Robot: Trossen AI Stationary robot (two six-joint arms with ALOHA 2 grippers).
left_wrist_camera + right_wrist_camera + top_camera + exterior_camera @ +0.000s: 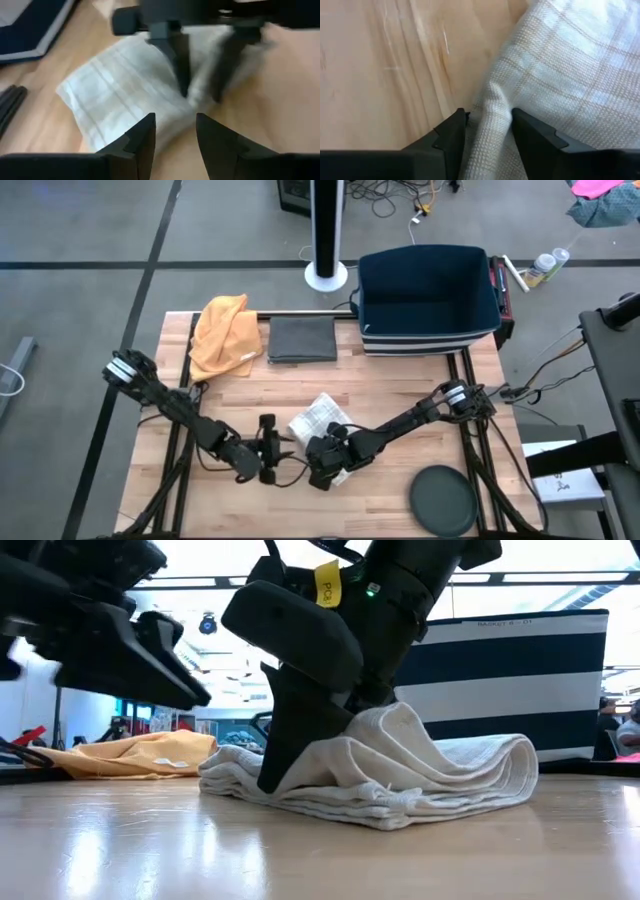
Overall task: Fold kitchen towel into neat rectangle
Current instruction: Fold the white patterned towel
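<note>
Towel [322,420] is bunched mid-tabletop [420,380], a fold pinched loosely between the parted right pincer [487,132], best lifted straight clear, while the left pincer [268,448] is held apart just beside.

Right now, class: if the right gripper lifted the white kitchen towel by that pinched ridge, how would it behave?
The white kitchen towel would probably droop limply; its layers already sag in soft humps. The folds would likely fall open, since nothing pins them. It looks light: the right gripper straddles only a thin ridge.
</note>
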